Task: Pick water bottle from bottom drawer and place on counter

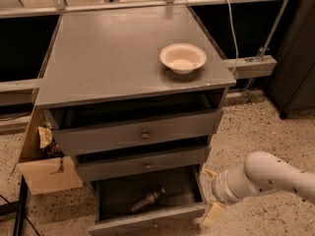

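My jaws hung low at the right front corner of the bottom drawer [147, 224], outside it and just beside its right wall. Whether they touched the wood, I could not tell. They stood released and spread, with nothing between them. One pale finger [212, 213] pointed down toward the floor, and the other sat higher, by the drawer's upper right corner. My white arm [270, 177] reached in from the right edge of the view, low over the speckled floor [256, 132].

The bottom drawer stood pulled well out, dark inside. The water bottle [146, 199] lay on its side on the drawer's floor, near the middle. It lay slantwise, one end toward the front left and the other toward the back right. It was apart from my jaws, with the drawer's right wall between us.

Above it, the middle drawer [142, 167] and the top drawer [138, 137] each stood out a little, each with a small round knob on its front. The grey bench [108, 58] over them carried a pale bowl [182, 58], upright and empty, toward the right side and back from the front edge. The bowl was well apart from my jaws. On the floor to the left, against the cabinet's side, sat an open cardboard box [47, 173].
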`<state>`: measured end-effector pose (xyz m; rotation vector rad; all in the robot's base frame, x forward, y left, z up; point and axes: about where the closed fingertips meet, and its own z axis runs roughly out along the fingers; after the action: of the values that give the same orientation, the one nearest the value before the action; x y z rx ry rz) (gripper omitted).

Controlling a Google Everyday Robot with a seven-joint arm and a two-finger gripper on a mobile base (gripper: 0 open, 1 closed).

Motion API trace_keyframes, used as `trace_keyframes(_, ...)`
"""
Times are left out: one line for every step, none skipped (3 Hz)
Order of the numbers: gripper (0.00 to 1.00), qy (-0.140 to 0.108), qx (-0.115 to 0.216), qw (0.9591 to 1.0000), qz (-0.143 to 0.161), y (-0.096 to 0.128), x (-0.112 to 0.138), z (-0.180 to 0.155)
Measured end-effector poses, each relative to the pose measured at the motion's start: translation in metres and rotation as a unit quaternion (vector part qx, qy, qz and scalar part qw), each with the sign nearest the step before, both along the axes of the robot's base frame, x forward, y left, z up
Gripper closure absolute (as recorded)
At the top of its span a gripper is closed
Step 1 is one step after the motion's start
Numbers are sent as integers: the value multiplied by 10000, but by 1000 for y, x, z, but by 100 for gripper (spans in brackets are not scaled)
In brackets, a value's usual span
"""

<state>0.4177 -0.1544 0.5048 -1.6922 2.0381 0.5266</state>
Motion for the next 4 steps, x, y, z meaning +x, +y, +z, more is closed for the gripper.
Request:
trace_keyframes(0, -1, -1, 10000, 1, 0, 0, 0)
trace_keyframes(0, -61, -27, 10000, 39, -2, 4, -11)
trace_keyframes(0, -217, 2, 9996, 199, 3, 21, -35)
trace_keyframes(0, -304, 135, 9987, 395, 14, 41, -63)
